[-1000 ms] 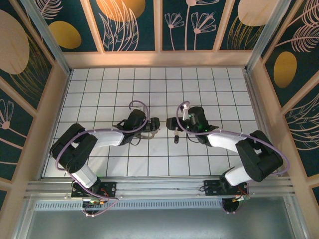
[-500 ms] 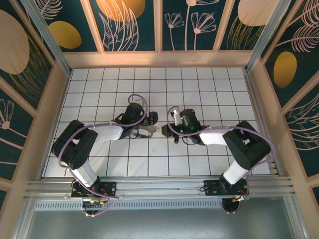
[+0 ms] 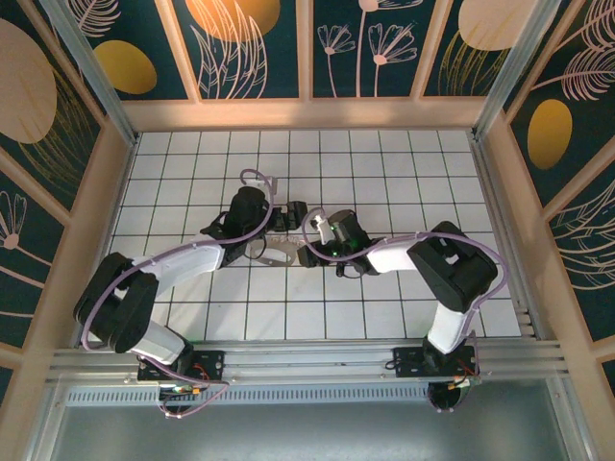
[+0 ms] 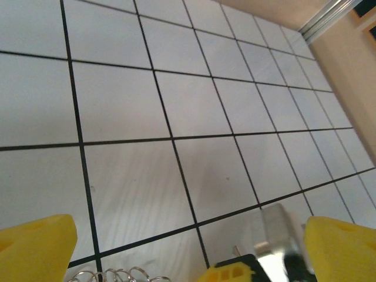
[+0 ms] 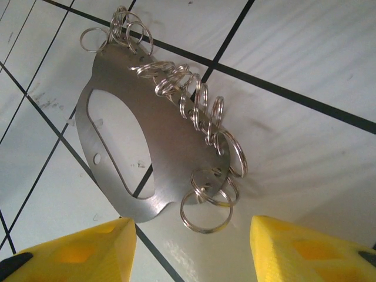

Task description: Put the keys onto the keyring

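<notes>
I see the keyring [image 5: 170,135] lying flat on the tiled table [image 3: 384,163], my right gripper [image 5: 194,252] spread apart just short of it, my left gripper [image 4: 188,252] gaping wide beside it.

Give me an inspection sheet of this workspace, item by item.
Surface: white tiled table, black grid lines, some smudges.
Job's things: keyring, a flat metal plate with an oval cutout, lies flat, small split rings along one edge; a dark key-like piece lies nearby, too small to confirm.
Clutter: nothing seen.
Grippers: left gripper, jaws wide apart, holding nothing; right gripper, jaws apart at the keyring's near end, gripping nothing.
Cables: purple cables run along both arms.
Surroundings: wooden-framed walls with dark floral panels.
</notes>
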{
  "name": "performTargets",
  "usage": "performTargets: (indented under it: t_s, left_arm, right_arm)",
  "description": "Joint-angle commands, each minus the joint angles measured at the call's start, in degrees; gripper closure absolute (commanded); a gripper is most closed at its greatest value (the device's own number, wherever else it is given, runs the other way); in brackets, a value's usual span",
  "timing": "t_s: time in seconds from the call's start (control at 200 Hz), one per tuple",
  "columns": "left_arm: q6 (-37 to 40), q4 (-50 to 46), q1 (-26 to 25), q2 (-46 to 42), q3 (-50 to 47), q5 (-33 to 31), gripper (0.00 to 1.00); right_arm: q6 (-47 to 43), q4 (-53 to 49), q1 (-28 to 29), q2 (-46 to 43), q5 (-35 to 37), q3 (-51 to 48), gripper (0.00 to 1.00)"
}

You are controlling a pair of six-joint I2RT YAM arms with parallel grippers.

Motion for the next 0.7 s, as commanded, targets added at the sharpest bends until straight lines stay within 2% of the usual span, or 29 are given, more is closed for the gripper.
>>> performTargets:
  t_s: [0.0,0.32,0.506,0.696]
  left_arm:
    - [0.5,-2.3,0.1,-2.1,0.8,-0.5,0.01]
    - [1.1,-2.8,0.1,-5.2,0.2,-1.5,0.01]
    - [1.7,-3.8,0.2,-7.6,-0.3,-1.8,0.01]
    - [3.5,-6.5,1.7,-9.7,0.7,-1.7,0.01]
  right_arm:
    - [-0.4,-0.3,0.3,2.0,-1.6,2.3,0.46]
    - [-0.3,-1.6,1.2,0.5,-0.9,2.6,0.47]
    - [-2.5,-5.3,2.3,-3.9,3.7,1.8,0.47]
    - [-8.2,-11.6,4.7,-4.0,9.2,4.3,0.50]
